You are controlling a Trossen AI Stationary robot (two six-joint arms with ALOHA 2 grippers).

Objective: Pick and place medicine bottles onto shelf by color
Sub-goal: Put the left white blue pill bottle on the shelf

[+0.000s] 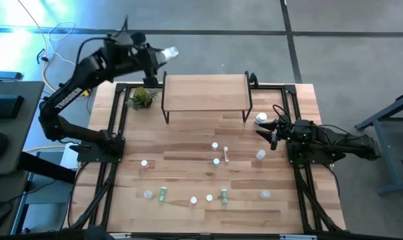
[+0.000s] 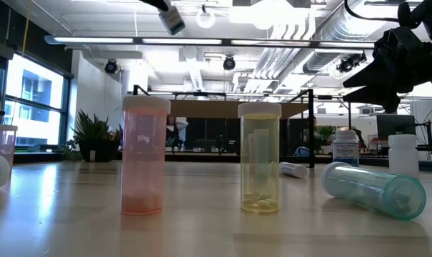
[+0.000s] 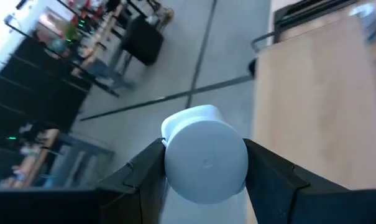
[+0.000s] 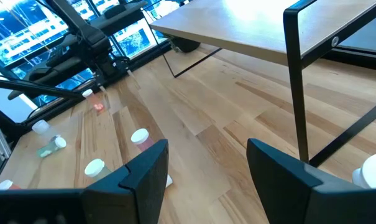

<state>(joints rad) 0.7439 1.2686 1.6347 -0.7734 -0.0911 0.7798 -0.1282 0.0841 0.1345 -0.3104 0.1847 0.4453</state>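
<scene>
A: Left gripper (image 1: 169,53)?
B: Raised past the far left corner of the shelf (image 1: 206,93), fingers clamped on a white bottle (image 3: 204,160). Bare floor behind it in the wrist view.

A: Right gripper (image 1: 268,127)?
B: Low over the table (image 1: 188,167) beside the shelf's right legs, fingers apart, nothing between them. A white jar (image 1: 261,119) sits just beside it; a shelf leg stands close ahead.

A: Anything else around?
B: Small green plant (image 1: 142,97) by the shelf's left end. Shelf top is bare.

A: Rest of the bottles?
B: Scattered on the table in front of the shelf, some upright, some lying. Low view: a pink vial (image 2: 144,155) upright, contents hard to tell; a yellow vial (image 2: 259,158) upright with small pieces at the bottom; a pale green vial (image 2: 373,189) on its side.
</scene>
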